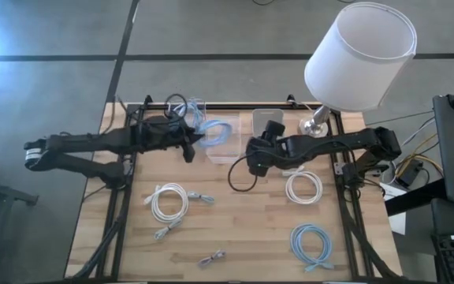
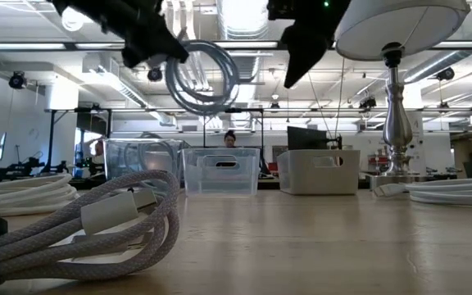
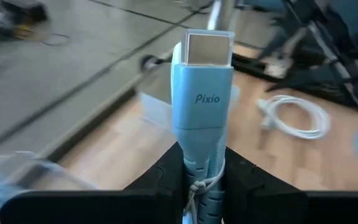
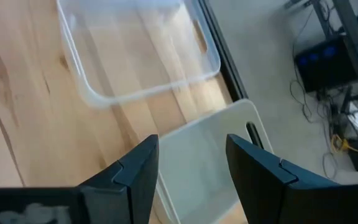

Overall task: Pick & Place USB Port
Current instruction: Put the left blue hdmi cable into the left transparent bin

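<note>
A light-blue USB cable (image 1: 217, 132) is held by the left pincer (image 1: 189, 142), whose fingers are closed on it just behind the plug. In the left wrist view the plug (image 3: 201, 93), marked "Pixio", is seen standing up between the two dark fingers (image 3: 160, 177). From the low view the coiled loop (image 2: 203, 78) is seen hanging in the air above the worktop (image 1: 243, 229), well clear of its surface. From above, the coil is seen over the clear bin (image 1: 225, 140) at the back of the worktop. A white bin (image 1: 265, 120) stands just beside the clear one. The right pincer (image 1: 252, 162) is held near these bins, raised above the wood, with its fingers (image 4: 135, 171) spread apart and nothing between them. Two white cable coils (image 1: 169, 202) (image 1: 303, 188) and another blue coil (image 1: 312, 243) are laid on the worktop nearer the front. A lamp (image 1: 353, 59) with a white shade stands at the back right corner.
</note>
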You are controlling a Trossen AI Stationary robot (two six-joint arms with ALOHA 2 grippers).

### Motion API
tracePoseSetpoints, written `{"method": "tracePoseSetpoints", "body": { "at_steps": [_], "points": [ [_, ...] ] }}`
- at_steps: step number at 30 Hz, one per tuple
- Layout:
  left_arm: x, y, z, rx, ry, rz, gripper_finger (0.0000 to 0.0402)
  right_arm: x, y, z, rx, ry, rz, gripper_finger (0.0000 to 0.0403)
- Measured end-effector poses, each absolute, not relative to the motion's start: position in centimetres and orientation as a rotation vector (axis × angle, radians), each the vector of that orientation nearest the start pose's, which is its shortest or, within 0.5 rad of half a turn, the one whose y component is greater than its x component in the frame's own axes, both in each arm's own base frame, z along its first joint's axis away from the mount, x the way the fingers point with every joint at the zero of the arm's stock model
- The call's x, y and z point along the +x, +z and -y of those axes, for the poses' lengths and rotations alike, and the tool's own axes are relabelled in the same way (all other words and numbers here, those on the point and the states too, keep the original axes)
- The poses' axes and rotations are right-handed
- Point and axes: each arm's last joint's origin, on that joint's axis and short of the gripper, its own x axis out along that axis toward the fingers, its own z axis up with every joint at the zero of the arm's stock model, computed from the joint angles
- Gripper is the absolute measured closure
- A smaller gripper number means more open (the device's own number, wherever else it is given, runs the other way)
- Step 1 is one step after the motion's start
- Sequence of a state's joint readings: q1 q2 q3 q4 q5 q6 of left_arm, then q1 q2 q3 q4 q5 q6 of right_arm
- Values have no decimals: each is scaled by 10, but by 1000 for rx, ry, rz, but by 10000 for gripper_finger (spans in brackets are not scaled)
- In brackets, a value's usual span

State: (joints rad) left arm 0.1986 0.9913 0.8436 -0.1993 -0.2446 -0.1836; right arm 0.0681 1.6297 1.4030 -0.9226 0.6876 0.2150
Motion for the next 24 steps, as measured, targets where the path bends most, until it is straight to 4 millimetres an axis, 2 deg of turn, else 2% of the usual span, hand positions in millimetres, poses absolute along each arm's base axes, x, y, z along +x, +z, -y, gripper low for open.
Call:
{"method": "tracePoseSetpoints", "body": {
  "at_steps": [2, 5, 9, 13, 18, 24],
  "points": [
    [200, 326, -50, -138, 534, -323, 338, 325, 283, -4, -249, -658, -1029, 218],
    [184, 330, -52, -112, 643, -371, 346, 323, 276, -4, -257, -658, -1052, 220],
    [173, 319, -57, -143, 768, -433, 346, 320, 267, -3, -236, -679, -1065, 220],
    [176, 294, -61, -197, 769, -506, 342, 314, 259, -2, -206, -704, -1092, 220],
    [188, 270, -72, -268, 711, -507, 344, 306, 252, -2, -203, -723, -1150, 218],
    [189, 254, -89, -305, 761, -558, 344, 288, 256, -1, -166, -744, -1139, 217]
  ]
}}
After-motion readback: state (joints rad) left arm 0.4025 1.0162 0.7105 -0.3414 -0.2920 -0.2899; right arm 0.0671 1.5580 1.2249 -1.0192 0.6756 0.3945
